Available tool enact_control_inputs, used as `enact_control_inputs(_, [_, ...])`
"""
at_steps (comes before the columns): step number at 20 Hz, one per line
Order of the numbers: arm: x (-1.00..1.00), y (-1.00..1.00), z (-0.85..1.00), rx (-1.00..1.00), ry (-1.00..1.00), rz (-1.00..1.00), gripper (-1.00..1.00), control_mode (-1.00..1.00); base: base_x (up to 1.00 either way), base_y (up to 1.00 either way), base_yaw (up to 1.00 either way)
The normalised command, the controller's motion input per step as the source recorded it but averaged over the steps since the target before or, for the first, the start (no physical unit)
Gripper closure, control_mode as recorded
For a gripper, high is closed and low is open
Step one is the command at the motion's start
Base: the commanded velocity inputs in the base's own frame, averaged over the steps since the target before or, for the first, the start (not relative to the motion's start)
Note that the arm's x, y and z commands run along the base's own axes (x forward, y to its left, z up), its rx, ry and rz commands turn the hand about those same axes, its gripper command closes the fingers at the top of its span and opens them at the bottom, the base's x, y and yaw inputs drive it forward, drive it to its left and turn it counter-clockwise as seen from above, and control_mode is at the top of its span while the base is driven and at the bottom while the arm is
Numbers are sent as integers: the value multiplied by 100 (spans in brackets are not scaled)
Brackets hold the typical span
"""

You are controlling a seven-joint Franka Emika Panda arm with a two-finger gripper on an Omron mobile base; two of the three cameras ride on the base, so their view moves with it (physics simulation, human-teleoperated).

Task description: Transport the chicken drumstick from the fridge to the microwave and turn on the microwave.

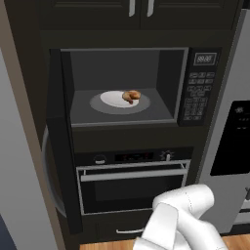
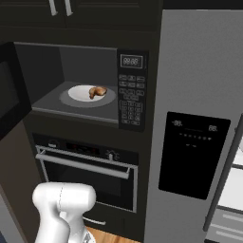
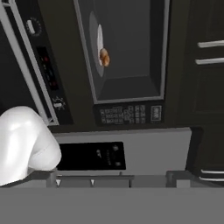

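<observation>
While jaws spread wide, chicken drumstick (image 1: 131, 95) on plate (image 1: 113, 99) in microwave (image 1: 168, 117), well apart.

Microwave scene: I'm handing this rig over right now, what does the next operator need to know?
Gripper: open, holding nothing.
Drumstick: on the white plate, on the turntable inside the microwave.
Microwave door: swung wide open to the left.
Fridge: right of the microwave, its door ajar at the right edge.
Done: drumstick delivered.
Left: shut the microwave door, then press start on the keypad.
</observation>
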Motion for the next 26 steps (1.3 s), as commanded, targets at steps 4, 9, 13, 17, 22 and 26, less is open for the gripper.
enact_control_inputs(4, [-14, 28, -6, 0, -9, -2, -100, -100, 0, 0, 0])
enact_control_inputs(9, [-12, 31, -3, 0, -5, -2, -100, -100, 0, 0, 0])
enact_control_inputs(13, [0, 44, -8, 0, -1, -7, -100, -100, 0, 0, 0])
enact_control_inputs(17, [0, 49, -15, 0, 0, -8, -100, -100, 0, 0, 0])
enact_control_inputs(22, [0, 52, -21, -1, 0, -8, -100, -100, 0, 0, 0])
enact_control_inputs(26, [10, 50, -22, -2, 0, -8, -100, -100, 0, 0, 0])
